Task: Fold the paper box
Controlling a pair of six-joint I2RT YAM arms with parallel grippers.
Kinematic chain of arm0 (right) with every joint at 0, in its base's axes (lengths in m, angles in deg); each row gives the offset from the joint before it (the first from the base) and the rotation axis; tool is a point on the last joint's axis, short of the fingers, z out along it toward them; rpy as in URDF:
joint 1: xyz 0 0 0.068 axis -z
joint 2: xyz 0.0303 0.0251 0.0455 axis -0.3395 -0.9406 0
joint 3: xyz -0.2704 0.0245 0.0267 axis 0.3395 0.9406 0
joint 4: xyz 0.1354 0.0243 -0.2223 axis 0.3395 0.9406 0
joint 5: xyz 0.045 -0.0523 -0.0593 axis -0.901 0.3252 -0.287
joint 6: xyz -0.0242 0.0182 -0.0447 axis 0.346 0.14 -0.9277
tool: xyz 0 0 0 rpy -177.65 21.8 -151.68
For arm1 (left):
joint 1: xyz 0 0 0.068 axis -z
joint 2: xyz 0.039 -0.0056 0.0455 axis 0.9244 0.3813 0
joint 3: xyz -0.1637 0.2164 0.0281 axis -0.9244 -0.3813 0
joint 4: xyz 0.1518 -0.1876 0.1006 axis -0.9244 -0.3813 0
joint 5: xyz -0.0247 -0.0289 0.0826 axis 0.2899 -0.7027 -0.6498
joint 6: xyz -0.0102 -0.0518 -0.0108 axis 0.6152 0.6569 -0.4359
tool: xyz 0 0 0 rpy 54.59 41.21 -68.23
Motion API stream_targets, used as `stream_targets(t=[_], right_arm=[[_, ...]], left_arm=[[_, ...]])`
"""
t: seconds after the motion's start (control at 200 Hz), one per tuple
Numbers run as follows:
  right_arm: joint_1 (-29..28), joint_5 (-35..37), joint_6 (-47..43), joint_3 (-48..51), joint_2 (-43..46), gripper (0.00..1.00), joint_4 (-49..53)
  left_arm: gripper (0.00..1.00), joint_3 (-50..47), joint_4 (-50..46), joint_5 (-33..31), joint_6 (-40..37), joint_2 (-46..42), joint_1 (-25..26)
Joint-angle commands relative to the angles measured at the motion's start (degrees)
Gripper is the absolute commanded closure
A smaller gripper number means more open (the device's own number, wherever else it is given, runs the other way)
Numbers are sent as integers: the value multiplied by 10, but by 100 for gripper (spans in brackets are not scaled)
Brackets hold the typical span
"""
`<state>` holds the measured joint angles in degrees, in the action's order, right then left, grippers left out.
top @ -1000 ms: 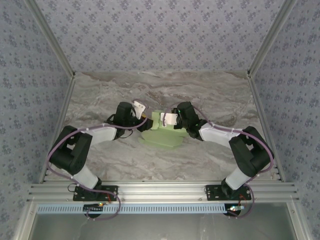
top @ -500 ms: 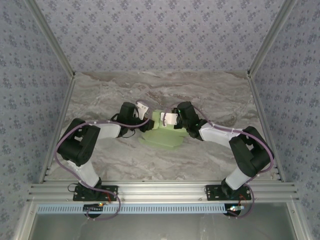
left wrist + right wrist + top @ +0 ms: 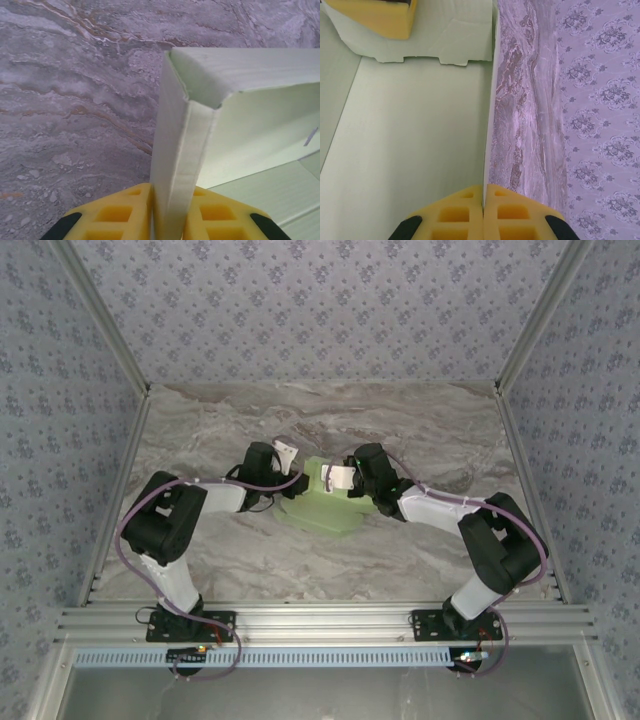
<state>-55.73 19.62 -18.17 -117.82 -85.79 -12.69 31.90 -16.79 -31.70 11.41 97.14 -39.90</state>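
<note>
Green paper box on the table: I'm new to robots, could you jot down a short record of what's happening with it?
object: pale lime-green card paper box, partly folded
surface: grey marbled table
left end effector: pinching an upright folded side wall of the box
right end effector: shut on a thin upright wall edge
stage: walls raised, folding unfinished
</note>
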Motion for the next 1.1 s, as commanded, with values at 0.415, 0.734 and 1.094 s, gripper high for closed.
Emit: stream_targets(t=[0.415,0.734,1.094], right_arm=[[-23,-59,22,-13,26,100,44],[-23,-73,31,-14,33,100,62],[-15,-75,40,-9,24,100,67]], left_arm=[[82,18,-11,-254,64,-1,30],[81,44,-54,-392,48,1,68],[65,-15,85,-300,25,-15,64]])
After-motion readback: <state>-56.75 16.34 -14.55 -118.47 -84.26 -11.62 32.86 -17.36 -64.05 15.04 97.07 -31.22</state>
